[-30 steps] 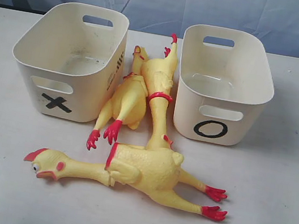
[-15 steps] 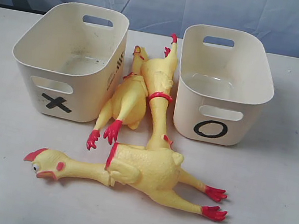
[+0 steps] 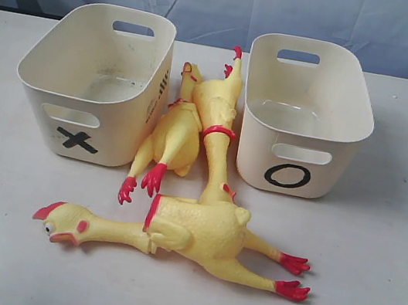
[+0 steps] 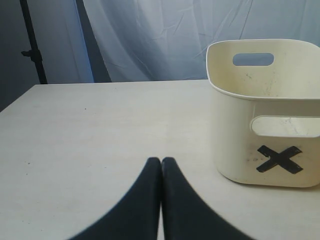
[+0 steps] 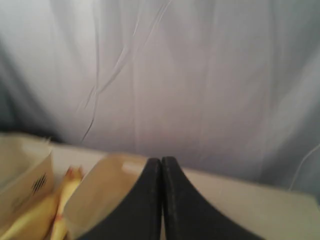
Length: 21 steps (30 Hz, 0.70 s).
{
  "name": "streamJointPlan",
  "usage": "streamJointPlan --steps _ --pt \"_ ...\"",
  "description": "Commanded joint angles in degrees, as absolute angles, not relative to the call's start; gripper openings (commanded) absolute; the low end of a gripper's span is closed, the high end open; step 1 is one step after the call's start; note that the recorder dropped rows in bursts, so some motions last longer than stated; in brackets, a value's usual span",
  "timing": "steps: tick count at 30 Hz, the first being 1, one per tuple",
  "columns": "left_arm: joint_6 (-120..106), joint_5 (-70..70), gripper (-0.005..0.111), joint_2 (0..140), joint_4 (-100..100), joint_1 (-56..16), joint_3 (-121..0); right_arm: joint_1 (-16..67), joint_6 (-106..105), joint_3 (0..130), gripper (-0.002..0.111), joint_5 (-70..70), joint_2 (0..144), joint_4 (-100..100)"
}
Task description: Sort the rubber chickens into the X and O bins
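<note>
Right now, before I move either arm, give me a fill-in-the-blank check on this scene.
1. The X bin and O bin each hold ___ chickens.
2. The largest rubber chicken lies with its head toward the ___ bin's side.
3. The left gripper and right gripper are both ___.
Missing words: zero; X; shut.
</note>
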<state>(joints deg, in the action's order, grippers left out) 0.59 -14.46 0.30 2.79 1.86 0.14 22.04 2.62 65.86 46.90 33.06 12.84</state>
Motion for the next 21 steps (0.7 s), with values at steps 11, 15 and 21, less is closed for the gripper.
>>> streamJointPlan --steps 11,15,21 --pt "0.97 -13.66 0.0 0.0 2.42 1.66 0.0 28.7 -14.23 66.39 0.036 63.7 61.86 -12.03" --pt "0.97 -13.66 0.0 0.0 2.42 1.66 0.0 28.7 -31.26 64.99 0.081 68.12 69.83 -28.17" --pt "0.97 -13.66 0.0 0.0 2.42 1.66 0.0 28.7 -41.64 62.75 0.078 66.66 78.47 -35.34"
